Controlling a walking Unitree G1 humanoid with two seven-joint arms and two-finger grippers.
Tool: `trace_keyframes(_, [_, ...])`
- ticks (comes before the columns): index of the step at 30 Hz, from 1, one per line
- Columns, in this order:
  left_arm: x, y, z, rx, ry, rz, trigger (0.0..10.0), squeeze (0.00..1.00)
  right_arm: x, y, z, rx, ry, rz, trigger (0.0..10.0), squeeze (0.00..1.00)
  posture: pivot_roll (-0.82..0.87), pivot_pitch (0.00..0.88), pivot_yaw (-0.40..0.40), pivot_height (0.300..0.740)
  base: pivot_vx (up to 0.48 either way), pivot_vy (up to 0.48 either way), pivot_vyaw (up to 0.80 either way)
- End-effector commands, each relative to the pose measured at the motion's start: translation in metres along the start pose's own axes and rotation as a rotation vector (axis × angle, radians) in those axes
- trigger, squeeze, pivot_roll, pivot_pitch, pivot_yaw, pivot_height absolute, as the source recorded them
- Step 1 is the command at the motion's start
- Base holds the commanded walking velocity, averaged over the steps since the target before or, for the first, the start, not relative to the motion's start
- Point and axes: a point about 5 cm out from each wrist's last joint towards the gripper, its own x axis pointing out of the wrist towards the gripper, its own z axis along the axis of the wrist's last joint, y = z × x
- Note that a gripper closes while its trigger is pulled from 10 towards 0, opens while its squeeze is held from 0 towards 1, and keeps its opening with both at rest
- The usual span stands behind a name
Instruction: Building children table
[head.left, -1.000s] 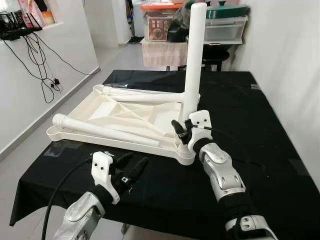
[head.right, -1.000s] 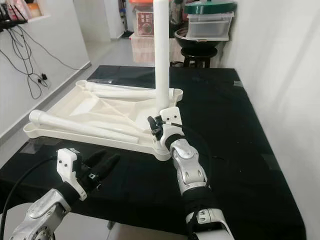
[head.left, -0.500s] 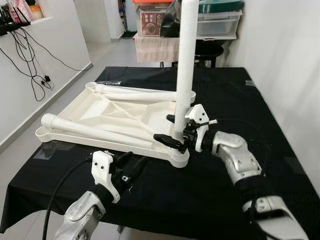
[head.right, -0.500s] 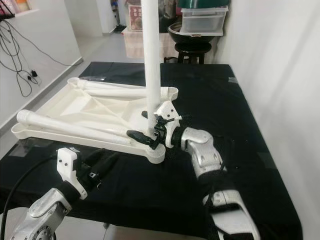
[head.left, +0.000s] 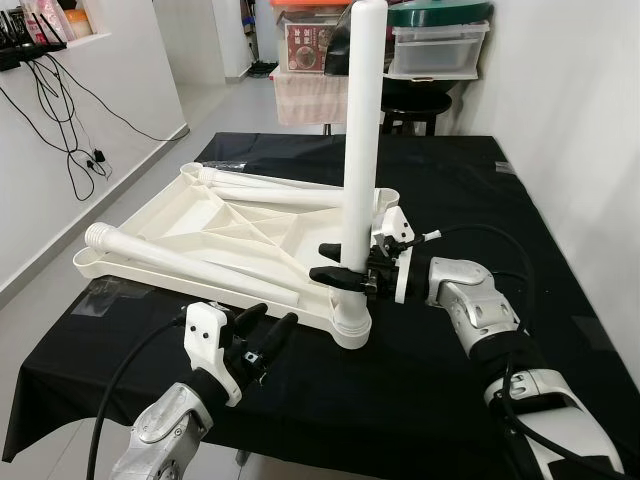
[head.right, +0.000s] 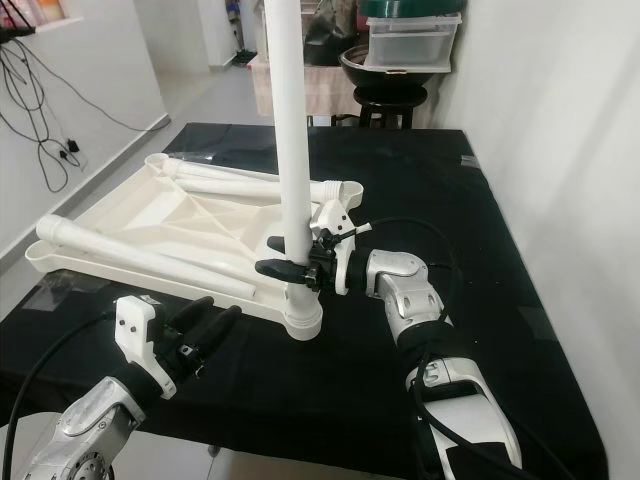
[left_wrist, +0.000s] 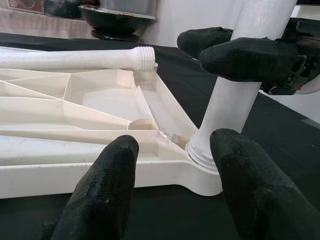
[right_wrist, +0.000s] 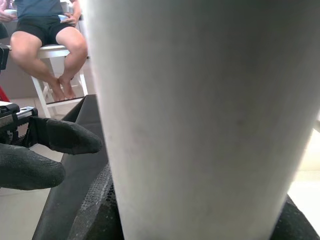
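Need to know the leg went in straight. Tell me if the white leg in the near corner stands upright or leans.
Upright. The white table leg rises straight from the corner socket of the upturned tabletop, with the right gripper closed round it.

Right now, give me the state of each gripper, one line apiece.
Left gripper: open, holding nothing, just short of the tabletop's near corner.
Right gripper: closed on the upright table leg, low on its shaft.

White tabletop (head.left: 190, 225) lies inverted; 1 leg (head.left: 357, 150) upright at corner.
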Motion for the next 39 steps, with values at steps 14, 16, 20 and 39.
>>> trace_keyframes(14, [-0.003,0.004,-0.001,-0.001,0.007,0.014,10.0,0.0,-0.006,0.015,-0.046,0.092,0.046,-0.949,0.0,0.0,-0.03,0.0,0.013,0.74,0.0,0.0,0.0])
trace_keyframes(16, [-0.001,0.004,-0.002,-0.002,0.012,0.005,10.0,0.0,-0.003,0.013,-0.05,0.11,0.064,-0.913,0.0,0.0,-0.02,0.0,0.003,0.74,0.0,0.0,0.0])
trace_keyframes(20, [-0.001,0.005,-0.002,0.002,0.013,0.006,10.0,0.0,0.005,0.014,-0.046,0.082,0.071,-0.842,10.0,0.0,-0.02,0.0,0.005,0.74,0.0,0.0,0.0])
trace_keyframes(39, [-0.001,0.004,-0.002,0.006,0.003,0.027,10.0,0.0,0.006,0.002,-0.017,-0.027,0.128,-0.102,10.0,0.0,0.02,0.0,-0.017,0.74,0.0,0.0,0.0])
